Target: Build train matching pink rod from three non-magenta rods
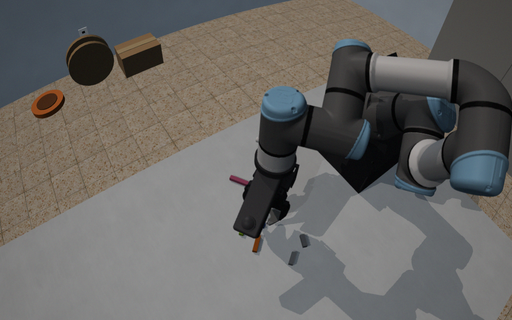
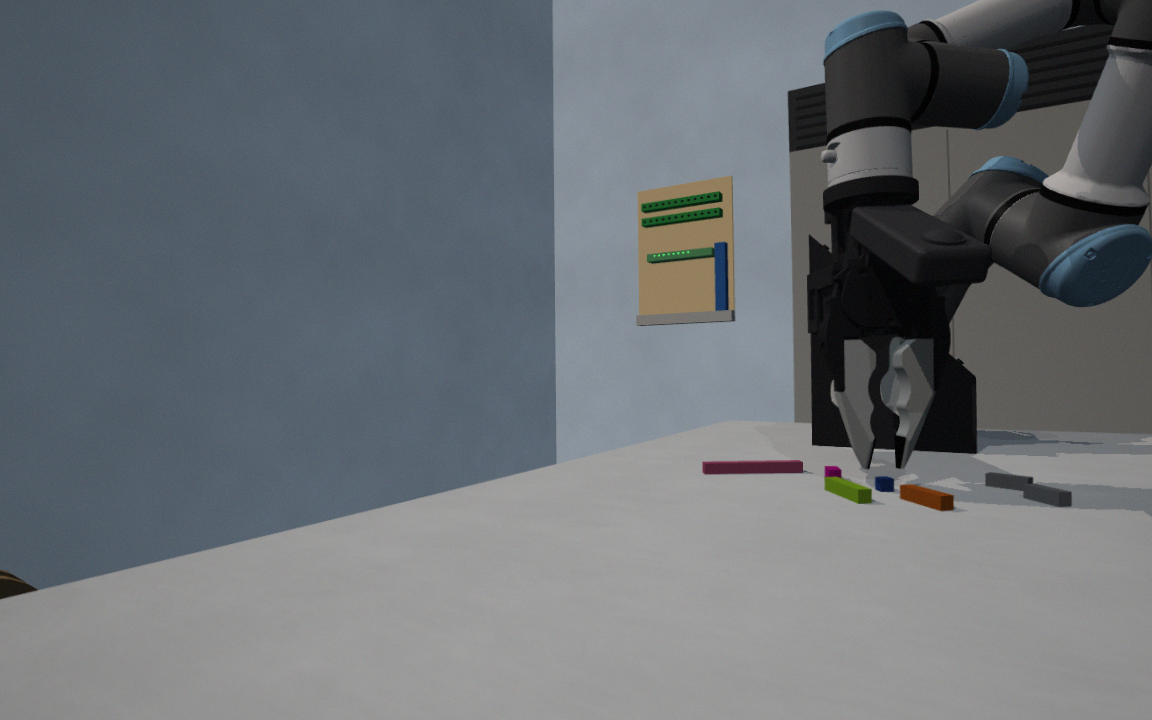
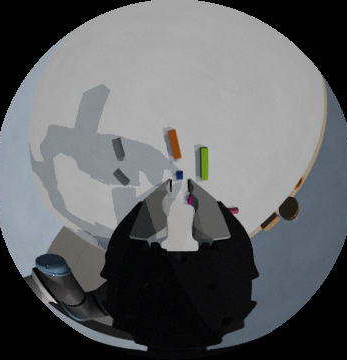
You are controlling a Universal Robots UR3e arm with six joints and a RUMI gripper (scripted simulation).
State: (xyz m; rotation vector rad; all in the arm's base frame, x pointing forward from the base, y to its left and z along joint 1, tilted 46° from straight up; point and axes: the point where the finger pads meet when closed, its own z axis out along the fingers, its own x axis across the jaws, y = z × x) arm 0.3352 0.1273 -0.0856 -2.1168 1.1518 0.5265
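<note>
My gripper (image 2: 883, 465) (image 3: 179, 180) is open by a narrow gap, empty and low over the table, behind the blue rod (image 2: 883, 484) (image 3: 179, 175). The orange rod (image 1: 256, 244) (image 2: 925, 497) (image 3: 174, 144) and lime rod (image 1: 241, 234) (image 2: 847, 489) (image 3: 204, 163) lie apart on either side beyond it. Two grey rods (image 1: 303, 240) (image 2: 1008, 480) (image 3: 118, 149) lie apart, at an angle to each other. The pink rod (image 1: 238, 179) (image 2: 752, 466) (image 3: 233, 210) lies off to the lime side. The arm hides its inner end in the top view.
A magenta rod (image 2: 832, 471) (image 3: 190, 199) lies behind the lime rod, partly hidden by a finger in the wrist view. The arm's shadow falls across the grey rods. A cardboard box (image 1: 140, 57) and an orange disc (image 1: 48, 103) are beyond the table.
</note>
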